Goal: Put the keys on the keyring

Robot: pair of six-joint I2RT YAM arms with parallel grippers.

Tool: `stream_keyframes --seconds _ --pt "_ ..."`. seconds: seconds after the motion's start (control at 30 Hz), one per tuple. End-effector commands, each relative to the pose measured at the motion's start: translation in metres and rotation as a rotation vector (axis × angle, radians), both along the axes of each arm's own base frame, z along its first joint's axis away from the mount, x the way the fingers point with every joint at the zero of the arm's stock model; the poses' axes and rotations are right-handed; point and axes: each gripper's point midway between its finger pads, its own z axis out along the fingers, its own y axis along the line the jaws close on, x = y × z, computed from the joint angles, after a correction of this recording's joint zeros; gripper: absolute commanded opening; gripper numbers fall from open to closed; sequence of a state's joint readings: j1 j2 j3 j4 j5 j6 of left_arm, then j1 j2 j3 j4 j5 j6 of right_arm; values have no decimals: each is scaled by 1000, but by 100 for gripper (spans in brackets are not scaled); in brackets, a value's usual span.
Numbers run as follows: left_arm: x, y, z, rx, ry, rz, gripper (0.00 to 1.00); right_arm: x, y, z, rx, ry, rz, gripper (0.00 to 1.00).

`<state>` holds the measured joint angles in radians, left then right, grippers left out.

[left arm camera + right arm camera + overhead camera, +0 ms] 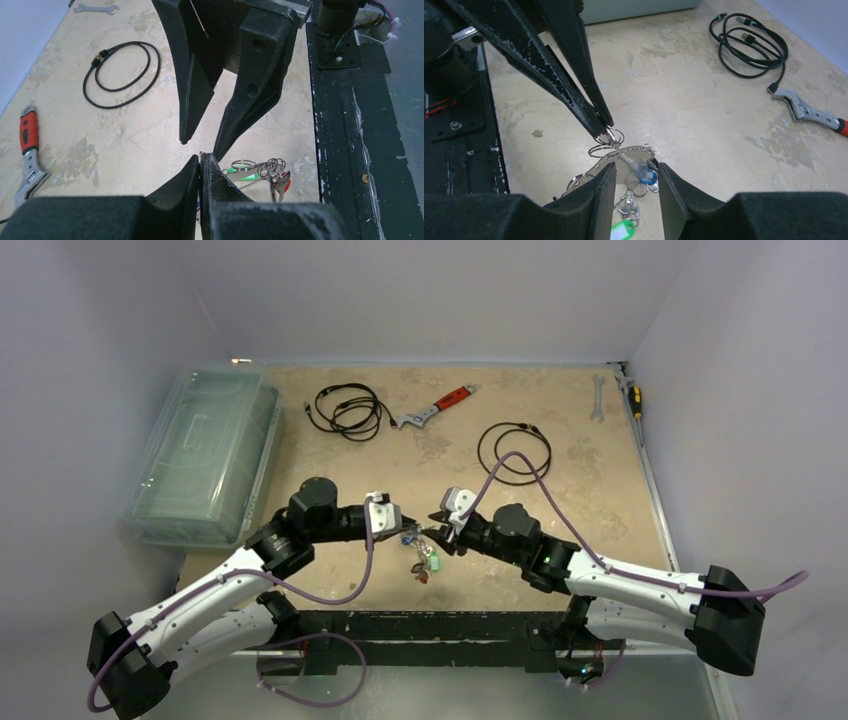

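Note:
My right gripper (635, 167) is open at the keyring (629, 150), a thin grey hoop with a notched edge that spans from one finger to the other. From the upper left, my left gripper (605, 131) comes in, shut on a small split ring (615, 136) right at the hoop's edge. A blue-tagged key (650, 178) and a green tag (624, 231) hang below the hoop. In the top view both grippers, left (408, 534) and right (438, 532), meet tip to tip, with the keys (422, 562) dangling under them. In the left wrist view my left gripper (201, 159) pinches a thin metal edge, with the keys (272, 172) to the right.
A clear plastic box (205, 455) stands at the left. Two black cable coils (345, 410) (513, 450) and a red-handled wrench (440, 407) lie at the back. A spanner (597, 398) and a screwdriver (633, 395) lie by the right wall. The black base plate (420, 625) runs along the near edge.

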<state>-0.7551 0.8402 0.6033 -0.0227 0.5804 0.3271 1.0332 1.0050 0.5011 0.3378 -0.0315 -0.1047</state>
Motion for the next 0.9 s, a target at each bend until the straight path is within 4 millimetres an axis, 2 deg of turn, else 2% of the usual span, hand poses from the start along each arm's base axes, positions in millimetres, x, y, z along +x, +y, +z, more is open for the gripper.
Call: stream_keyframes --seconds 0.0,0.3,0.5,0.87 --pt "-7 -5 25 -54 -89 -70 0 -8 11 15 53 -73 87 41" --pt "-11 -5 27 -55 -106 -91 0 -23 17 13 62 -81 186 46" --pt "-20 -4 31 -45 -104 -137 0 -20 17 12 82 -98 167 57" --pt "-24 -1 33 -4 -103 -161 0 -27 10 17 123 -149 188 53"
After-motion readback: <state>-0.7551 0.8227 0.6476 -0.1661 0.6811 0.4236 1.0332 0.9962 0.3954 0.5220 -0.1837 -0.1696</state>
